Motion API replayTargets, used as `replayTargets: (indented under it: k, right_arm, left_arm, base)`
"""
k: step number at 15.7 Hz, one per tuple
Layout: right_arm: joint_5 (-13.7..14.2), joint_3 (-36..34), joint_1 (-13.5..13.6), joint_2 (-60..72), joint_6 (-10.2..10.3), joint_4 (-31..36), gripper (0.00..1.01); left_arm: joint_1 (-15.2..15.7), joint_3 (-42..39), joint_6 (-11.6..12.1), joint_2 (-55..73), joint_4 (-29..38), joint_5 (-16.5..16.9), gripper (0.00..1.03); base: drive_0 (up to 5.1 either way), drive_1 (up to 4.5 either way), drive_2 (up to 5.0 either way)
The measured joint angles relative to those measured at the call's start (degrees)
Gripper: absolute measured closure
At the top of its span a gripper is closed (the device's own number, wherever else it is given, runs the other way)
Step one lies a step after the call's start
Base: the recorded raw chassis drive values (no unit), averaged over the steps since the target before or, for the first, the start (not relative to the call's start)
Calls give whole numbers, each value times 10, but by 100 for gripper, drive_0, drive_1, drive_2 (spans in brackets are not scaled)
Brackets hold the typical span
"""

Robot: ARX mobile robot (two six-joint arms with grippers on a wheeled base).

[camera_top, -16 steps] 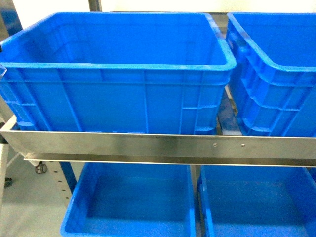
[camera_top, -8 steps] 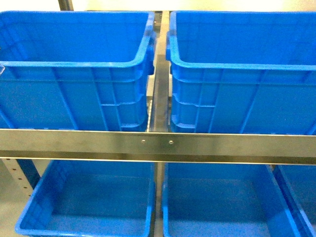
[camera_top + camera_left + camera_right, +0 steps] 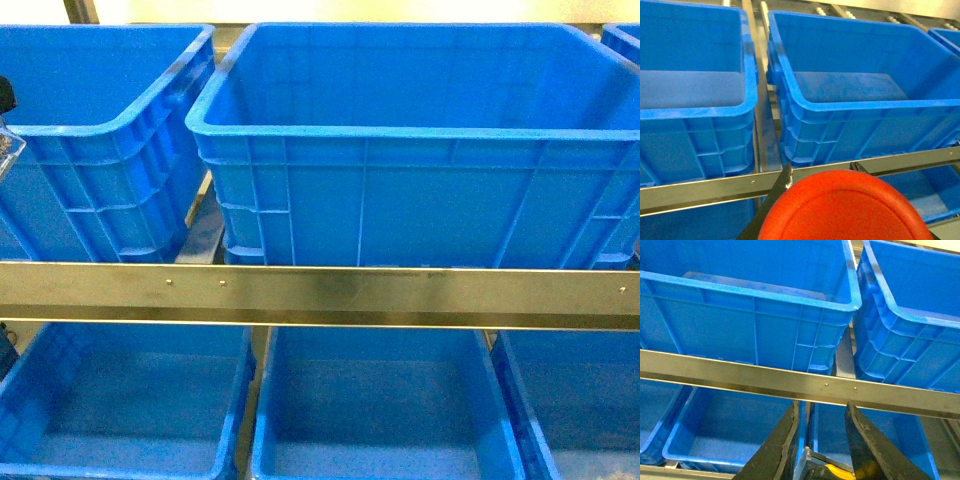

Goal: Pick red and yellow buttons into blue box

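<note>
The left gripper (image 3: pixel 820 200) is clamped on the red button (image 3: pixel 847 210) and the right gripper (image 3: pixel 822 450) on the yellow button (image 3: pixel 842 471), both held in front of the blue box (image 3: pixel 400 130), which lies ahead past the shelf rail (image 3: pixel 320 295).

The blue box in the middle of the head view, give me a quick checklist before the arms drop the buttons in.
1. Red button in the left gripper: ok, the red cap fills the bottom of the left wrist view between the fingers.
2. Yellow button in the right gripper: ok, a yellow cap shows low between the fingers.
3. Blue box centred ahead: ok in the head view.
4. Box open and unobstructed: ok, nothing covers it.
5. Grippers above the rim: ok, both wrist views look from above the metal rail.
</note>
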Motion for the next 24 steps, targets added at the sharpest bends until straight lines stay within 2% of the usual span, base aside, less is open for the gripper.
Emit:
replayTargets:
  k: [8,13,16,19,21,22,24]
  right_arm:
    - [0,0,0,-2,0,1,74]
    - [0,0,0,0,0,0,74]
    - [-14,0,4,12,0,-2,74]
    - [-25,44,15,55,-1,-1,74]
    - [-43,98,15,105,-1,19,74]
    - [-54,127,20,138,-3,33,74]
    - [-56,174,43,202,-5,52,74]
  left_arm:
    - [3,0,0,-1,3,-6,77]
    - [3,-1,0,1,1,-6,77]
    - [3,-1,0,1,1,-6,77]
    - [3,-1,0,1,1,-6,77]
    - [3,-1,0,1,1,-6,77]
    - [3,-1,0,1,1,-6,77]
    - [3,-1,0,1,0,-6,77]
  base:
    - [9,427,-409]
    - [0,0,0]
    - [0,0,0]
    - [0,0,0]
    - [0,0,0]
    - [0,0,0]
    - [0,0,0]
